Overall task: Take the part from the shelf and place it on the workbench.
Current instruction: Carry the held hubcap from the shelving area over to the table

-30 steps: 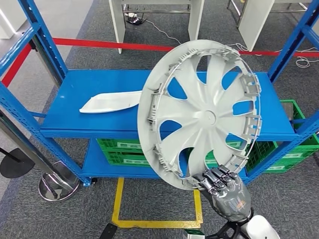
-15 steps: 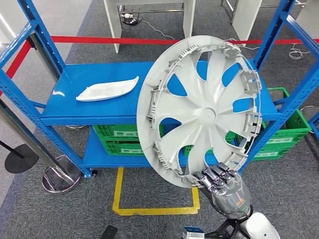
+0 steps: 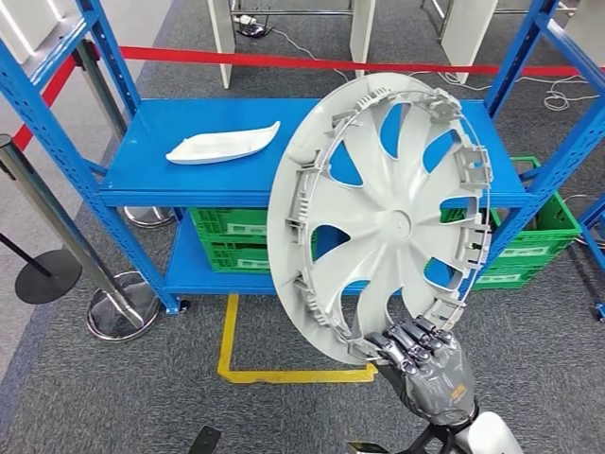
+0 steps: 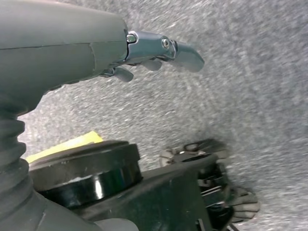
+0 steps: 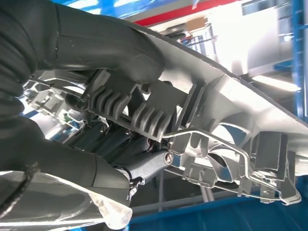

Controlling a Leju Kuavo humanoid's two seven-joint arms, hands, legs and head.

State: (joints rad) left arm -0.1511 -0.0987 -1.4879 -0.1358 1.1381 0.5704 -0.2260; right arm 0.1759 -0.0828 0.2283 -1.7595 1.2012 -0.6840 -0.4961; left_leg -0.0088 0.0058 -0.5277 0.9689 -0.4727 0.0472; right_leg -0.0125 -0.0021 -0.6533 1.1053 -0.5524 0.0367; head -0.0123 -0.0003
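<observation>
Blue shelf [image 3: 214, 175] behind, silver spoked wheel cover [image 3: 385, 213] upright, right hand [image 3: 428, 374] fingers [image 3: 406, 340] clamping its lower rim.

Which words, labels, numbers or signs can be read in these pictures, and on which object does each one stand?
No text can be read.
White labels on the green crates under the blue shelf: too small and blurred to read.
Small orange mark on the back of the right hand: too small to read.
Grey wheel cover: no lettering visible.
White part on the shelf: no lettering visible.
</observation>
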